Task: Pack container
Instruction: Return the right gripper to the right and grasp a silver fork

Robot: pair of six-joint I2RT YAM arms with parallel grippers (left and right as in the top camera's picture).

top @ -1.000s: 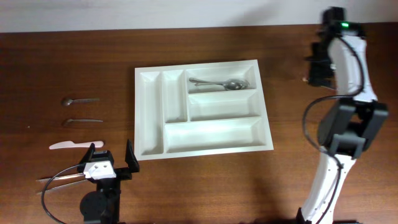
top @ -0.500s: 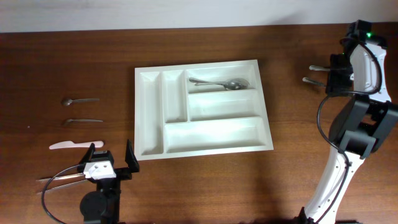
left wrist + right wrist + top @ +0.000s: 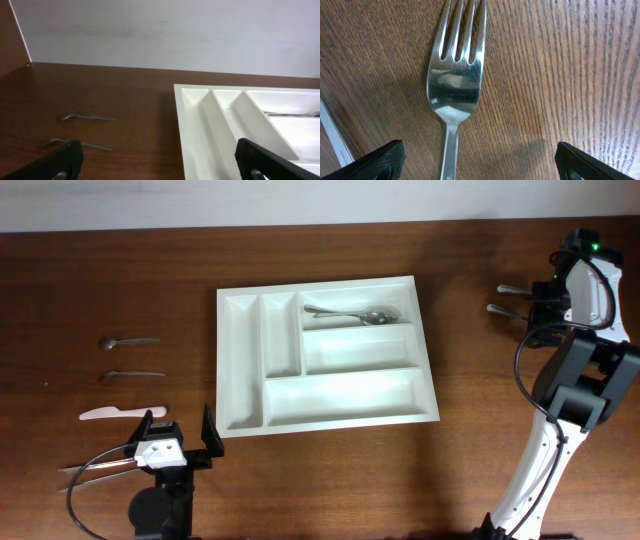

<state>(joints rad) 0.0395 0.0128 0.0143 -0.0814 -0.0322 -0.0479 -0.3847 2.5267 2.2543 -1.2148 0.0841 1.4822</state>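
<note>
The white five-compartment container (image 3: 240, 370) lies mid-table with two spoons (image 3: 352, 314) in its top right compartment; it also shows in the left wrist view (image 3: 200, 130). My right gripper (image 3: 545, 298) is open and low over a steel fork (image 3: 454, 90) that lies on the table between its fingers (image 3: 477, 162). Two utensil ends (image 3: 508, 299) stick out left of that gripper in the overhead view. My left gripper (image 3: 178, 432) is open and empty near the front edge, left of the container's corner.
A small spoon (image 3: 127, 341), another utensil (image 3: 133, 374) and a white knife (image 3: 115, 413) lie at the left; the first two show in the left wrist view (image 3: 84, 117). More utensils (image 3: 95, 470) lie by the left arm's base. A second handle (image 3: 332, 132) lies beside the fork.
My right arm has swung right and toward the table, ending over the fork at the far right. The left arm and the container have not moved.
</note>
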